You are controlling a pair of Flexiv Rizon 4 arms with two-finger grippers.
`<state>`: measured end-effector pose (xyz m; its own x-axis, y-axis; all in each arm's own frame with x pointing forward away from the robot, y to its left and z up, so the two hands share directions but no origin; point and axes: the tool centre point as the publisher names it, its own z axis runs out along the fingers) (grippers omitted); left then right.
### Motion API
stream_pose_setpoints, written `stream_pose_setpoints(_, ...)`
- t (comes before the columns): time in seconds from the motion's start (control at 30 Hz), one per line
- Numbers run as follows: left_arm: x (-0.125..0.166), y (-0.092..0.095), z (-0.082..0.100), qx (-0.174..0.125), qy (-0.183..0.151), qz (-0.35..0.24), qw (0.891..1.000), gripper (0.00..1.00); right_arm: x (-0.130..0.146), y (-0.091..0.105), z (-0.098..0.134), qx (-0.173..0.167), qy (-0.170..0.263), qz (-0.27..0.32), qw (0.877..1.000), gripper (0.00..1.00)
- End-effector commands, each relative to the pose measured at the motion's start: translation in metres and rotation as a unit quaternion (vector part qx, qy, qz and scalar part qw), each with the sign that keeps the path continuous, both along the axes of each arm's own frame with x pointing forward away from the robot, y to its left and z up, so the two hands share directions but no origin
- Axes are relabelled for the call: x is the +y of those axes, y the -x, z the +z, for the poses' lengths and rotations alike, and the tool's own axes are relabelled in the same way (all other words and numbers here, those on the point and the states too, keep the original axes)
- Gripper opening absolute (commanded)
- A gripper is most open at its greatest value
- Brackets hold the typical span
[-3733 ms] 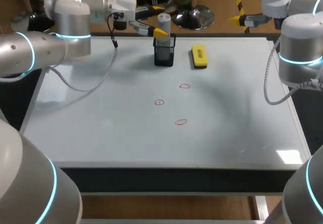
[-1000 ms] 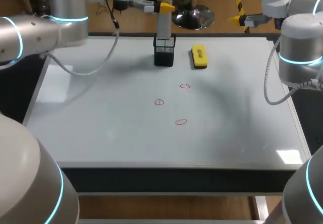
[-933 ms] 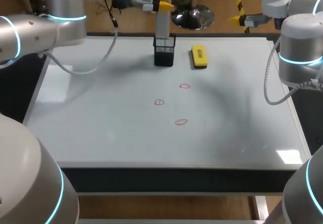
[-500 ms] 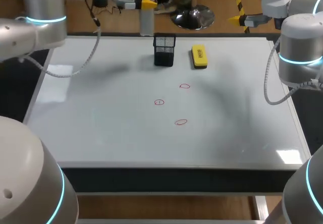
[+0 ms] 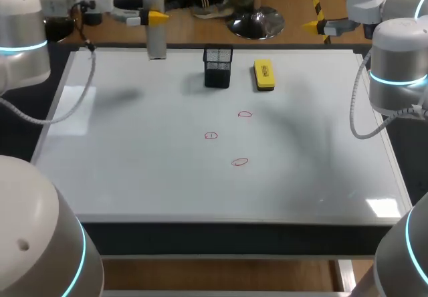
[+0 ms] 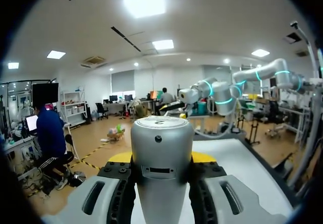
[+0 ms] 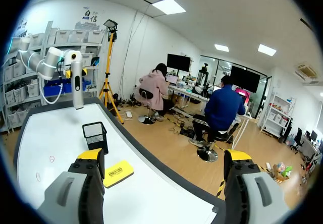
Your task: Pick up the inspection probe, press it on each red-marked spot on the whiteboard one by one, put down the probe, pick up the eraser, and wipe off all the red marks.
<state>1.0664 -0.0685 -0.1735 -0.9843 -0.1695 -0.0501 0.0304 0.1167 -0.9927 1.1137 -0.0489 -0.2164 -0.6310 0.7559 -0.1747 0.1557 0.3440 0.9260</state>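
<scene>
**A:** Whiteboard (image 5: pixel 120 176) covers nearly the whole desk. The left end effector (image 5: pixel 152 17) hangs over its far left corner, fingers clamped on the inspection probe (image 5: pixel 156 43). The probe stands upright and clear of the board. What does the step ask for?

**B:** By my reading, getting the probe to the marks, which are well apart from it, around the board's middle. I'd keep the probe vertical, centre its tip over one ring, then lower it gently. A hard push could skid the tip or slip the probe in the grasp. Passing in front of the black mesh holder (image 5: pixel 218 66) avoids clipping it.

**A:** And the count?

**B:** Three red marks: the far ring (image 5: pixel 245 114), the middle ring (image 5: pixel 210 135) and the near ring (image 5: pixel 239 162). One probe and one holder. One yellow eraser (image 5: pixel 264 74) lies just beside the holder on the board. There are two end effectors. The right end effector (image 7: pixel 164 156) sits off the far right corner, fingers spread wide and holding nothing.
</scene>
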Motion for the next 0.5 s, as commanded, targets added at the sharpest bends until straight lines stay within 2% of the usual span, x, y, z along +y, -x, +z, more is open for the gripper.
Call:
stream_pose_setpoints(0.03, 0.021, 0.013, -0.006, -0.006, 0.001, 0.013, 1.0, 0.0, 0.0, 0.0, 0.0, 0.001, 0.0, 0.001, 1.0, 1.0)
stream_pose_setpoints(0.5, 0.063, 0.016, -0.025, 0.001, 0.008, 0.045, 0.999, 0.0, 0.0, 0.0, 0.0, 0.001, 0.0, 0.001, 1.0, 1.0)
